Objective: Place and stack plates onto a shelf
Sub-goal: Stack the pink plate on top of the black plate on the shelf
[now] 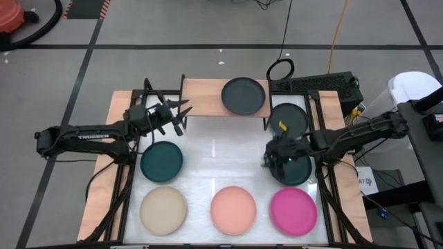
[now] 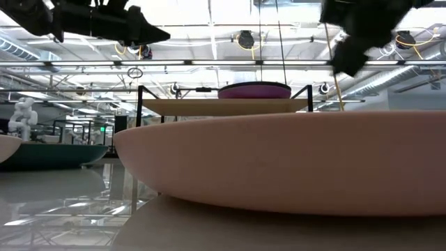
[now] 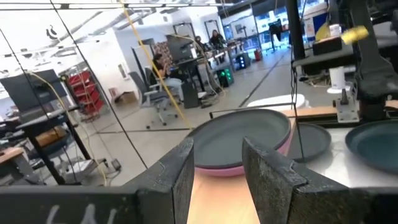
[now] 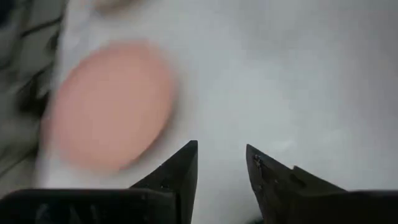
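Shelf [image 1: 208, 97] carries a dark grey plate [image 1: 243, 96] stacked on purple; left gripper [image 1: 176, 114] hovers beside it, fingers parted, empty. Right gripper [image 1: 268, 160] hangs parted and empty over the table.

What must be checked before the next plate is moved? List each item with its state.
1. Left end effector free: ok. It is open with nothing between its fingers, at the left end of the shelf.
2. Right end effector free: ok. It is open and empty above the table, beside a teal plate.
3. Shelf stack settled: ok. The dark grey plate lies on the purple plate.
4. Room on the shelf: ok. The left half shows bare wood.
5. All plates shelved: not ok. Six lie on the table.
6. Right end effector's height over the teal plate: ok. It is well clear of the plate.
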Controlling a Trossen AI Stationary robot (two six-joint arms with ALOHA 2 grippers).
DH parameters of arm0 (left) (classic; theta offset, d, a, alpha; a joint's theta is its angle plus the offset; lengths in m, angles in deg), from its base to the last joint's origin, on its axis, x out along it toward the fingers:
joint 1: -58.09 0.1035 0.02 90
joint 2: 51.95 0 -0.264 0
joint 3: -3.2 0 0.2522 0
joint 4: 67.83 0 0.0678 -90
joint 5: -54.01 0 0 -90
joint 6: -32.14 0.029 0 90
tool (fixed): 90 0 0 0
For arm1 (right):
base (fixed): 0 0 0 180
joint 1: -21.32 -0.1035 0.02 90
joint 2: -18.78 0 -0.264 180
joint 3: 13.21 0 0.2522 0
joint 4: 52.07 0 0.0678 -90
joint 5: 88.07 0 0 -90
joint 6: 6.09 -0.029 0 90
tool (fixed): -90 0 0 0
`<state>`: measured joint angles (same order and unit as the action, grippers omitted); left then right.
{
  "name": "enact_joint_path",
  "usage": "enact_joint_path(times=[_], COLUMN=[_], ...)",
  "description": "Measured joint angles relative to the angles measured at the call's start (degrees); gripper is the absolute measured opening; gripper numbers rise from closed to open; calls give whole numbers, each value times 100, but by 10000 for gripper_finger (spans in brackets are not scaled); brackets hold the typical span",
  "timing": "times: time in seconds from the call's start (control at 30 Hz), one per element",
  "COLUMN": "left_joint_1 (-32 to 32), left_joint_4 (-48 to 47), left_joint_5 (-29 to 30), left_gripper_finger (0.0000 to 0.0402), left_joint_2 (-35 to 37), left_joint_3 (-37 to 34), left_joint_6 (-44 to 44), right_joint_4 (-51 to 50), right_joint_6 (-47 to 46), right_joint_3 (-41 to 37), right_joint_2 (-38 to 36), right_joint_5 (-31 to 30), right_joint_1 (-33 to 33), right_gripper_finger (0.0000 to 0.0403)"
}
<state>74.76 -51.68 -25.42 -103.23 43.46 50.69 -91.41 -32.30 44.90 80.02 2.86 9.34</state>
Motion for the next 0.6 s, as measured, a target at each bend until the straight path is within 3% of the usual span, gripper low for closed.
enact_joint_path(times=[0.1, 0.2, 0.6], left_joint_1=[2, 2, 2], left_joint_4=[-20, -80, -188], left_joint_5=[0, -42, -49], left_gripper_finger=[140, 140, 140], left_joint_2=[2, 2, 0], left_joint_3=[0, 2, 2], left_joint_6=[-102, -188, -291], right_joint_4=[-325, -206, 140], right_joint_6=[-309, -137, 635], right_joint_3=[-41, -219, -524], right_joint_2=[172, 301, 986], right_joint_5=[953, 1413, 1394], right_joint_1=[-222, -499, -1138], right_gripper_finger=[121, 121, 121])
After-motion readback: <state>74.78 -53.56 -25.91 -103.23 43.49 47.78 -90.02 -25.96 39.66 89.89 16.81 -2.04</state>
